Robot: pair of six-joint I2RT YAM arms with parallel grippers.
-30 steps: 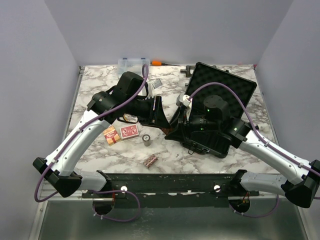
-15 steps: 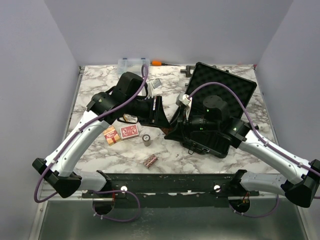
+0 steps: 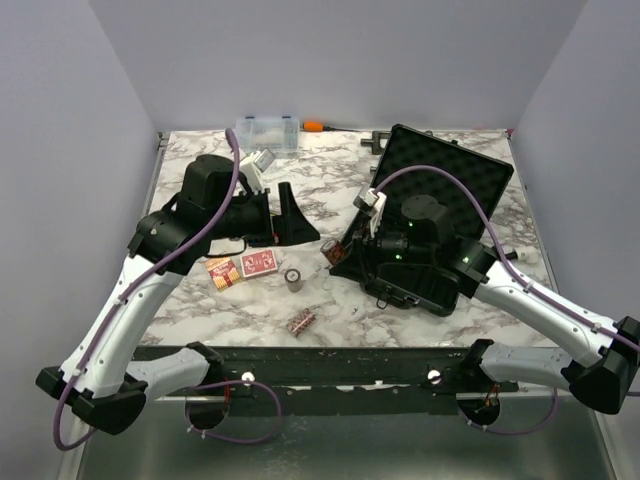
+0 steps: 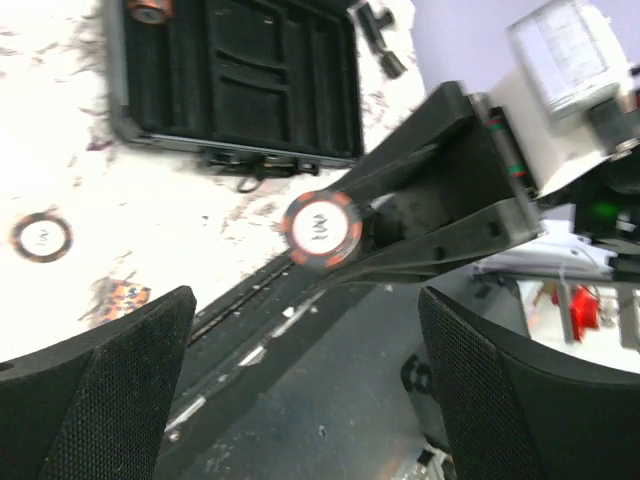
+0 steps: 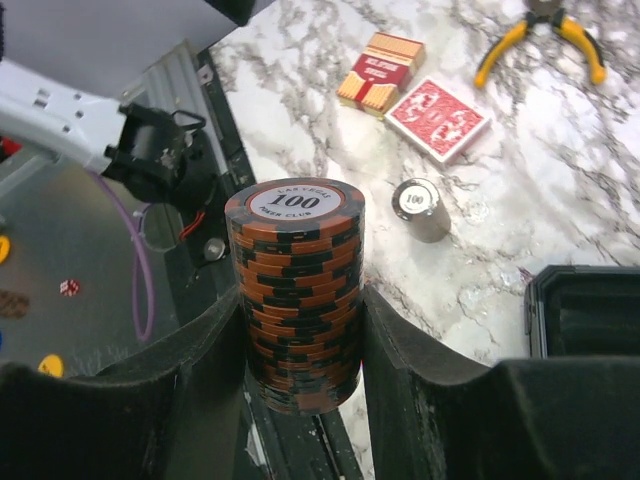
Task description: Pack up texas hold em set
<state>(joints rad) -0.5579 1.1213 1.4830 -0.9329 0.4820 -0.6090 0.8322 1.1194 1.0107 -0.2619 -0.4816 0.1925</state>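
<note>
The black case lies open right of centre, its foam-lined lid raised. My right gripper is shut on a brown-and-black chip roll and holds it off the table, left of the case. My left gripper is open and empty, up and to the left of it. In the left wrist view its fingers frame the held roll and the case. A red-backed deck, a boxed deck and a short roll lie on the table.
A small patterned roll lies near the front edge. A clear organizer box and an orange-handled tool sit at the back. Yellow-handled pliers lie beyond the decks. Another roll sits in the case.
My left arm has pulled back to the left, away from the right gripper and the case. The right gripper stays by the case's left edge, with the chip roll now showing in it.
</note>
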